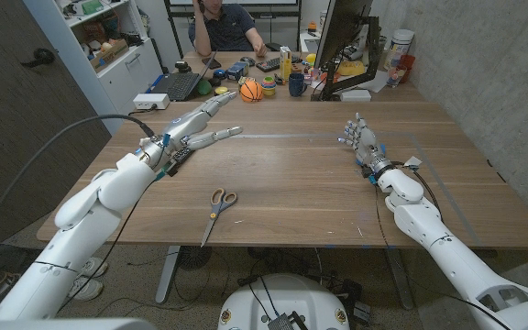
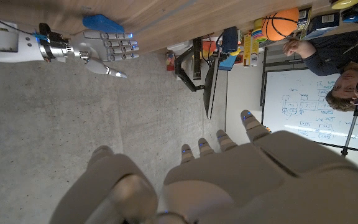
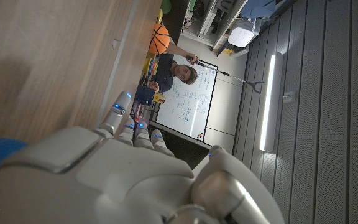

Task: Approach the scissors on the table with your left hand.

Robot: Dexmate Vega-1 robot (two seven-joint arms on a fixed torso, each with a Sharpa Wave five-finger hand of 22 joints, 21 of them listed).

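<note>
**One pair of scissors, left hand well short of it**

Scissors (image 1: 218,209) lie flat near the table's (image 1: 310,183) front edge, handles away from the robot, blades closed and pointing toward it. The left hand (image 1: 195,124) hovers well beyond them, fingers stretched out and apart, holding nothing. The right hand (image 1: 360,139) stands open-fingered, empty, far off. Judging by looks, the scissors are light, rigid and thin; low-lying metal blades may slip, so the looped handles offer the better hold.

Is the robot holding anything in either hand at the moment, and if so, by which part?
Nothing is held. The left hand is over the table with fingers spread, away from the scissors, and the right hand is empty too.
</note>
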